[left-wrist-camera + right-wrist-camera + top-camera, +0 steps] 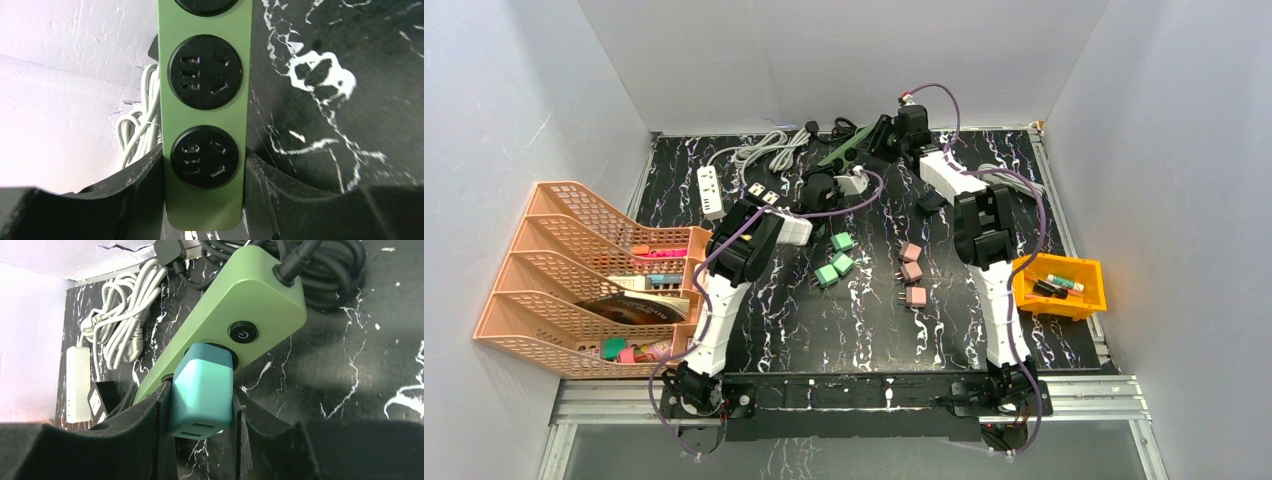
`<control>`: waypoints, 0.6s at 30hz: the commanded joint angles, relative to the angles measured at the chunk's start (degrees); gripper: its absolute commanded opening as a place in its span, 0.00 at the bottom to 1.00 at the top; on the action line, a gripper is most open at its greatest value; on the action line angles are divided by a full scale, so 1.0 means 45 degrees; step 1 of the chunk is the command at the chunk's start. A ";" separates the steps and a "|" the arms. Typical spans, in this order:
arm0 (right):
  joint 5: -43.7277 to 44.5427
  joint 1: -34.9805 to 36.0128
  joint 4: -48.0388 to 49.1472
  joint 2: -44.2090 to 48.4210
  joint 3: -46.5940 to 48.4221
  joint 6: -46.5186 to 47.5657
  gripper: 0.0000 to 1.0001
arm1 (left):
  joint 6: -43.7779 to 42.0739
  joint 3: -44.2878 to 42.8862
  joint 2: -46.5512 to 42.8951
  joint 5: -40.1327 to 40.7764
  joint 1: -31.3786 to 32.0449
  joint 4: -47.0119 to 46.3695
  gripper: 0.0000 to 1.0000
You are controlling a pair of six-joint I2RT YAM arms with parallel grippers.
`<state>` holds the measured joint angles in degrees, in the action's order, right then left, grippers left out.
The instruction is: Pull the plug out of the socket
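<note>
Right gripper pinches the teal plug, seated nose-first in the green power strip; left gripper clamps the strip's other end across its diagonal long axis.

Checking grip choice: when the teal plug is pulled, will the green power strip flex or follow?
The green power strip looks rigid, so bending is unlikely. It seems light; without the left gripper clamping its end it would probably follow. The smooth teal plug might slip.

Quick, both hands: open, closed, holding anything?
Left hand: closed on the green power strip, steadying it.
Right hand: closed on the teal plug, which sits in the strip's socket.
</note>
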<state>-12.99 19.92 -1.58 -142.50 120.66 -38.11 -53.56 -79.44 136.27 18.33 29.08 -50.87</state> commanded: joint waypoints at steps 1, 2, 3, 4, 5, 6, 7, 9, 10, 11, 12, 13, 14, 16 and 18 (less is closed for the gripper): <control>-0.2423 0.0096 -0.0521 0.1571 -0.1468 0.1144 0.00 | 0.0463 -0.1569 0.0692 0.1386 -0.0388 0.2475 0.00; -0.3428 -0.0041 -0.0062 0.1537 -0.1604 0.0785 0.00 | 0.0546 -0.1910 0.0856 0.1478 -0.0405 0.2945 0.00; -0.4135 -0.0117 -0.0150 0.1430 -0.1421 0.0640 0.00 | 0.0605 -0.2202 0.1042 0.1597 -0.0429 0.3363 0.00; -0.4084 -0.0114 -0.0973 0.1309 -0.0971 0.0983 0.00 | 0.0673 -0.2419 0.1248 0.1717 -0.0445 0.3657 0.00; -0.3462 -0.0028 -0.1825 0.1289 -0.0536 0.1463 0.00 | 0.0713 -0.2573 0.1350 0.1759 -0.0461 0.3857 0.00; -0.1864 0.0134 -0.2571 0.1370 -0.0282 0.2012 0.00 | 0.0772 -0.2673 0.1431 0.1766 -0.0466 0.4038 0.00; -0.0516 0.0283 -0.3089 0.1543 -0.0179 0.2551 0.00 | 0.0833 -0.2778 0.1483 0.1767 -0.0483 0.4232 0.00; 0.1269 0.0468 -0.3212 0.2212 -0.0677 0.3257 0.00 | 0.0895 -0.3019 0.1613 0.1782 -0.0517 0.4668 0.00; 0.1196 0.0435 -0.2882 0.2484 -0.1098 0.3381 0.00 | 0.0907 -0.3146 0.1672 0.1801 -0.0524 0.4833 0.00; 0.0310 0.0302 -0.2376 0.2730 -0.1526 0.3343 0.00 | 0.0933 -0.3279 0.1733 0.1820 -0.0539 0.5059 0.00; -0.1275 0.0046 -0.1527 0.2910 -0.2085 0.2955 0.00 | 0.0958 -0.3418 0.1789 0.1825 -0.0558 0.5268 0.00; -0.2938 -0.0267 -0.0547 0.2939 -0.2629 0.2247 0.00 | 0.0996 -0.3567 0.1867 0.1853 -0.0573 0.5465 0.00; -0.4349 -0.0528 0.0333 0.2821 -0.2868 0.1071 0.00 | 0.1035 -0.3708 0.1925 0.1883 -0.0582 0.5670 0.00; -0.3490 -0.0570 -0.0926 0.2490 -0.2075 0.1499 0.00 | 0.1105 -0.4038 0.2062 0.1982 -0.0601 0.6104 0.00; 0.0952 0.0108 -0.3497 0.2480 -0.0967 0.3214 0.00 | 0.1202 -0.4133 0.2086 0.2076 -0.0603 0.6289 0.00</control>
<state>-18.31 18.22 -2.35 -133.36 110.30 -35.14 -52.27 -96.88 142.37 24.64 29.47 -34.17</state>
